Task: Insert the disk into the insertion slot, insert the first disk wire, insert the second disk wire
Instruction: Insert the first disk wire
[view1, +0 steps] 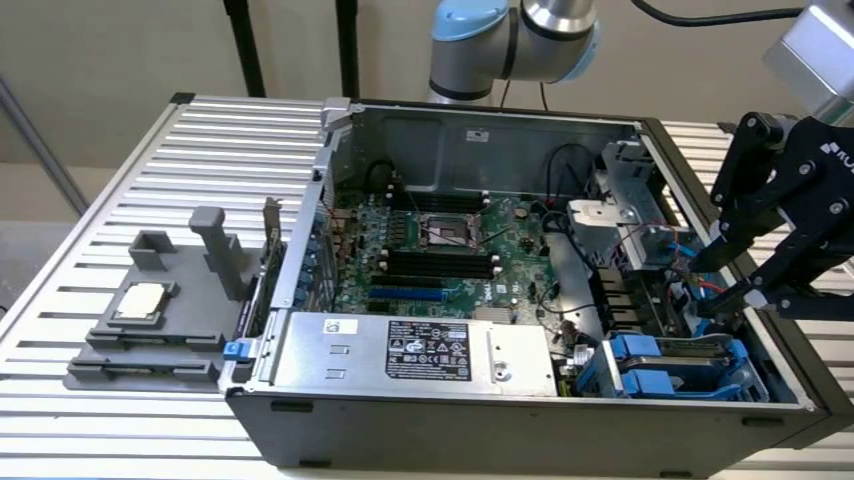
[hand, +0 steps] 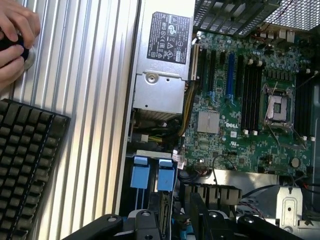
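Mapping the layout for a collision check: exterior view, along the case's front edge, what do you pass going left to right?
grey fixture tray → power-supply box → insertion slot with its blue rails

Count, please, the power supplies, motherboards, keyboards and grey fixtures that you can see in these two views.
Power supply: 1
Motherboard: 1
Keyboard: 1
Grey fixture: 1
Total: 4
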